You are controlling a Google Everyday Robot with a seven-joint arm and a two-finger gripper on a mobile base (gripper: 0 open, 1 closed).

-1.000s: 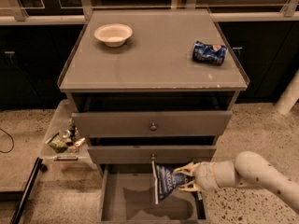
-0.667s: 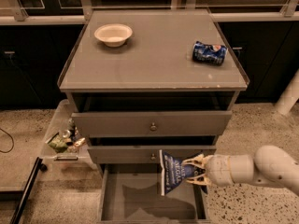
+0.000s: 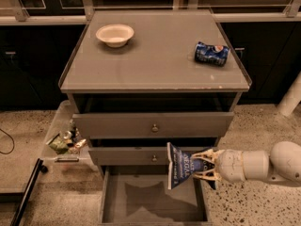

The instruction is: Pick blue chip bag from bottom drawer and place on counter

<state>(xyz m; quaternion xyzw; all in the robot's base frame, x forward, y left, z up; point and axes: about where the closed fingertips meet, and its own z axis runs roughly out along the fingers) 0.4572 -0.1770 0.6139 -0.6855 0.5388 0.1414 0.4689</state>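
The blue chip bag (image 3: 182, 166) hangs upright in my gripper (image 3: 201, 165), in front of the middle drawer and above the open bottom drawer (image 3: 153, 200). The gripper reaches in from the right on a white arm and is shut on the bag's right edge. The bag is clear of the drawer floor. The counter (image 3: 155, 55) lies well above the bag. The bottom drawer's grey inside shows only the bag's shadow.
A white bowl (image 3: 114, 34) sits at the counter's back left. A crushed blue Pepsi can (image 3: 212, 53) lies at its right. A low tray with litter (image 3: 66, 140) stands left of the cabinet. The two upper drawers (image 3: 153, 125) stick out slightly.
The gripper has lifted the chip bag up out of the bottom drawer, from just above its floor to the height of the middle drawer.
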